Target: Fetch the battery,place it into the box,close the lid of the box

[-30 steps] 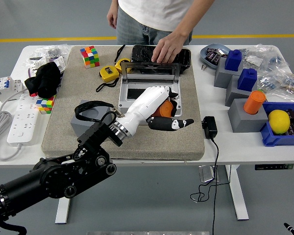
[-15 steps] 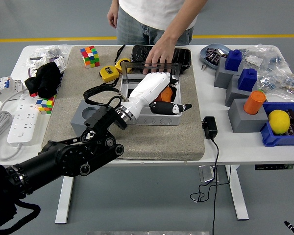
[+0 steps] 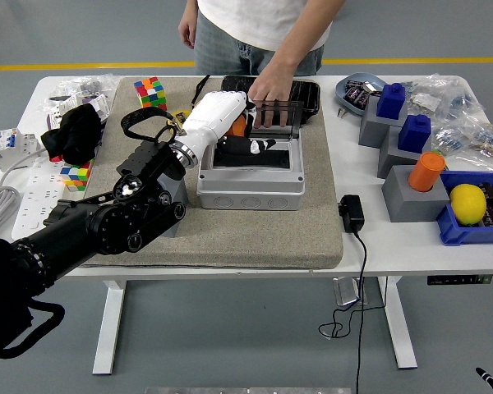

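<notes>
The left hand (image 3: 230, 131) hangs over the back of the open grey box (image 3: 251, 176), fingers curled on the orange battery (image 3: 239, 125); I judge it should lower the battery well inside before letting go, clear of the lid (image 3: 273, 114) that a person's hand (image 3: 267, 86) steadies; one box, one battery, two puzzle cubes (image 3: 150, 94).

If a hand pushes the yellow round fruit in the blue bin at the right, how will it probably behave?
The yellow round fruit would probably roll, since its shape looks nearly spherical. The blue plastic bin has walls around it, so it likely stays inside. Its skin looks smooth, so it may slip a little under fingers.
</notes>
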